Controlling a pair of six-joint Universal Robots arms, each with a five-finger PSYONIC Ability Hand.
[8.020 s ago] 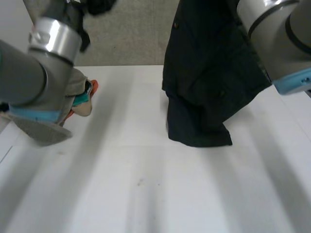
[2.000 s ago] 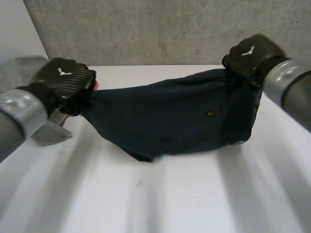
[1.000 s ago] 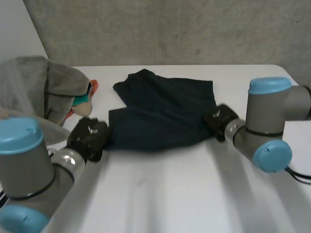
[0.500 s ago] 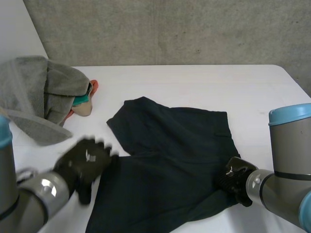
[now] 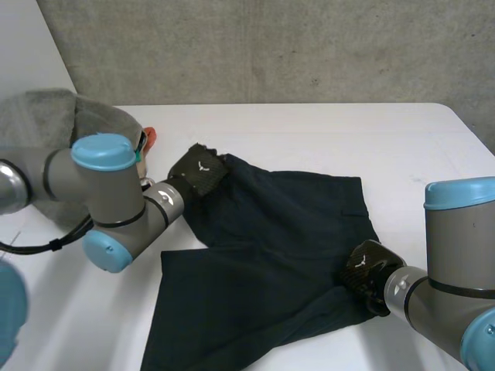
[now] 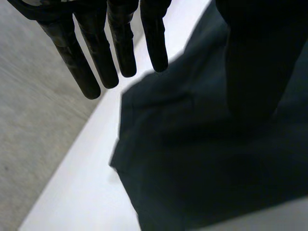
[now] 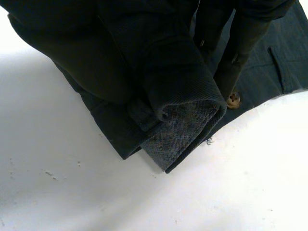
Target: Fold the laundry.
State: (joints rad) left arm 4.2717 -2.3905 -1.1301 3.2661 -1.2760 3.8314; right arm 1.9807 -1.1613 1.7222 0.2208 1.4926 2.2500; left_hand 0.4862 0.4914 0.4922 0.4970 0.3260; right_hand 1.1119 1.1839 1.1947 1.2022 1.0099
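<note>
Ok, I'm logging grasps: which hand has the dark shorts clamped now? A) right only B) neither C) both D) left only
A: the right hand curls its fingers round a bunched edge of the dark shorts, while the left hand holds its fingers straight over a far corner.

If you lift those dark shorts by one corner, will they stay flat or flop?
Probably flop: the shorts lie creased, and their hem folds over in the right hand. Pushed, they'd likely bunch rather than slide.

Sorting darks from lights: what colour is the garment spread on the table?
Dark navy, almost black; the garment shows best in the head view.
</note>
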